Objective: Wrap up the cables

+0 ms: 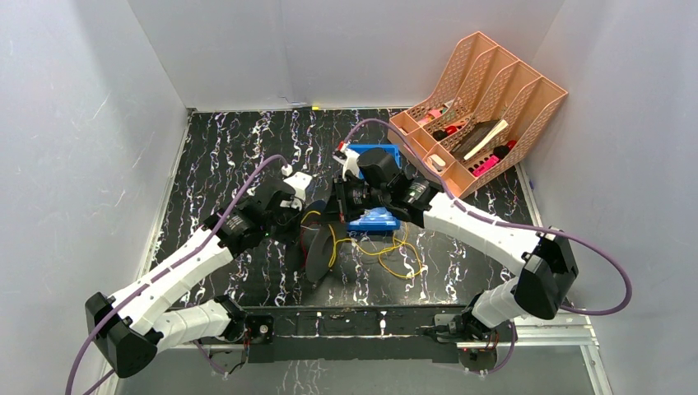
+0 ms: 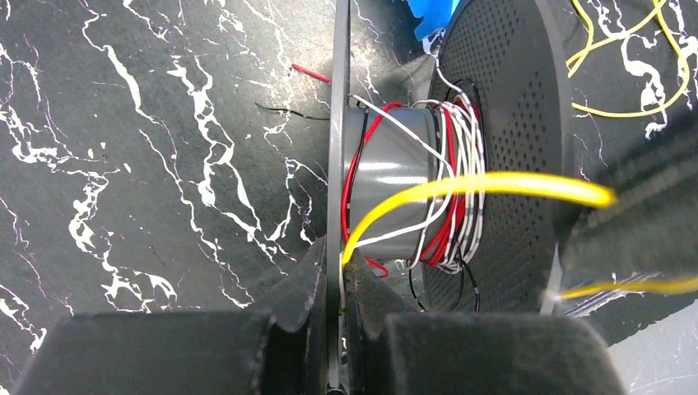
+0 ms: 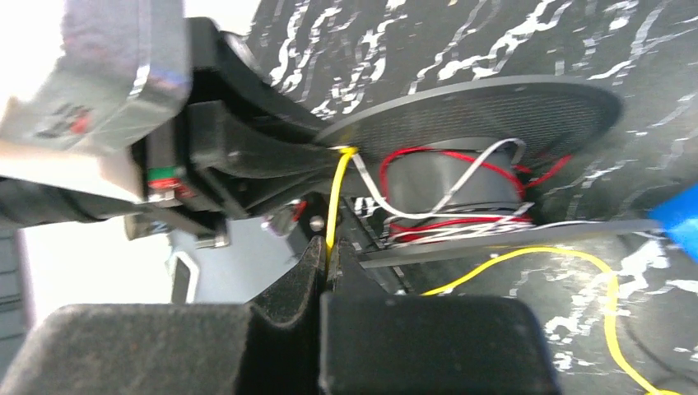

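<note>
My left fingers are closed narrow on the rim of one thin flange of a dark spool. The spool stands on its edge on the black marbled bench, between my two arms.

My right fingers are pinched tight on the yellow cable. It runs up from between them to the edge of that same flange, right beside my left fingers. From my left wrist I see this yellow cable arc from the flange rim across the grey hub and off to the right, out of focus.

The hub carries turns of red cable and white wire, bunched mostly against the other, perforated flange. The rest of the yellow cable lies in loose loops on the bench just right of the spool, on the near side of a blue box.

A short red wire end and a black wire end stick out to the left of the spool. A pink rack sits at the far right corner.
</note>
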